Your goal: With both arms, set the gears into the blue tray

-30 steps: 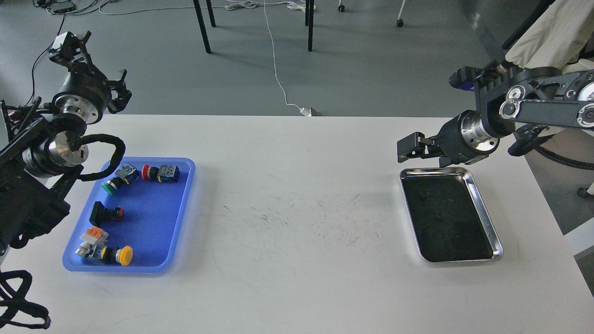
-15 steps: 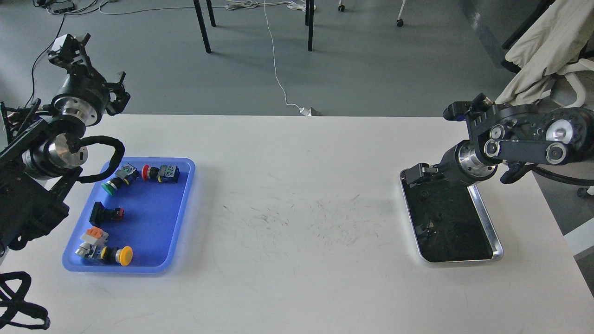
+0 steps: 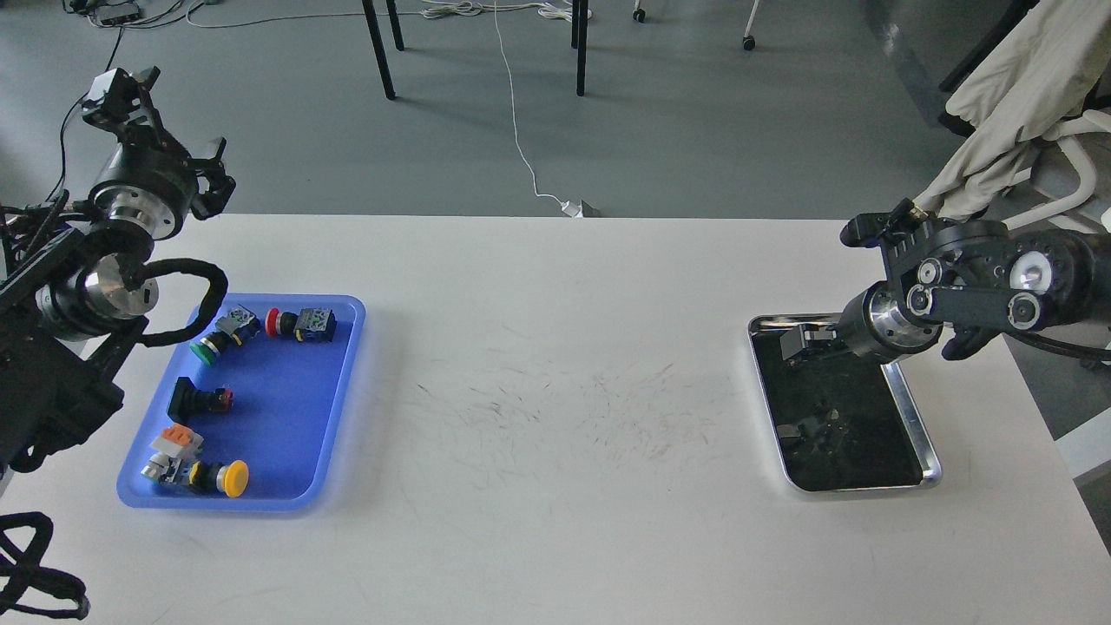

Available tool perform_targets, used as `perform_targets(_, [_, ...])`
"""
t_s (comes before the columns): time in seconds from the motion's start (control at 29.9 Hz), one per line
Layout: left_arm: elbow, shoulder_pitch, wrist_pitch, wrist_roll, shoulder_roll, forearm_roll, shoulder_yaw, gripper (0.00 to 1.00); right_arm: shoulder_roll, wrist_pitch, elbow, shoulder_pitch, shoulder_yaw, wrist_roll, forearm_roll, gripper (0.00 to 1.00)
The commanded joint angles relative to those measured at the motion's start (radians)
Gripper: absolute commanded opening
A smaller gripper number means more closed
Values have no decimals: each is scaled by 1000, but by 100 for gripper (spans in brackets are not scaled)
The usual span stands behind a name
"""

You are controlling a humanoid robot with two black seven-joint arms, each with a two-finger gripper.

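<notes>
The blue tray (image 3: 340,382) lies at the table's left and holds several colour-capped push-buttons. No gears show in it. On the right, the shiny steel tray (image 3: 913,415) has a dark, mirror-like floor. A tiny dark speck there (image 3: 822,403) may be a gear, but reflections make it hard to tell. My right gripper (image 3: 798,340) is low above the steel tray's far left corner, its fingers seen as one dark block. My left gripper (image 3: 213,169) is raised beyond the table's far left edge, behind the blue tray, with nothing seen in it.
The white table (image 3: 555,417) is scuffed in the middle between the two trays. My left arm's cable loop (image 3: 204,295) hangs over the blue tray's far left corner. Chair legs and a white cord (image 3: 521,148) are on the floor beyond the table.
My right gripper has come down from above the steel tray's far edge to low over the tray, and its reflection now shows on the floor. The left arm has shifted slightly left.
</notes>
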Motion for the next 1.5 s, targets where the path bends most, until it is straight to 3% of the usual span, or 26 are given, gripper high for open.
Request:
perform_targets(0.0, [0, -1, 1, 0, 1, -7, -2, 98, 38, -2, -48, -22, 0, 1, 3, 88])
perform_targets(0.23, [2, -1, -1, -1, 1, -9, -8, 98, 98, -2, -126, -80, 7, 3, 7, 87])
perform_targets(0.7, [2, -1, -1, -3, 1, -9, -9, 98, 115, 2, -160, -115, 7, 9, 1, 68])
perform_targets(0.9, [2, -1, -1, -3, 1, -9, -8, 98, 145, -1, -209, -140, 8, 11, 4, 65])
perform_targets(1.1, [2, -1, -1, -3, 1, -9, -9, 98, 159, 1, -217, -138, 10, 11, 4, 39])
perform_targets(1.2, [2, -1, -1, -3, -1, -9, -9, 98, 158, 7, -212, -134, 10, 12, 9, 33])
perform_targets(1.3, [2, -1, -1, -3, -1, -9, -9, 98, 155, 8, -211, -129, 13, 14, 9, 18])
perform_targets(1.47, [2, -1, 1, -3, 1, -9, -9, 98, 145, 14, -201, -105, 34, 17, 15, 5])
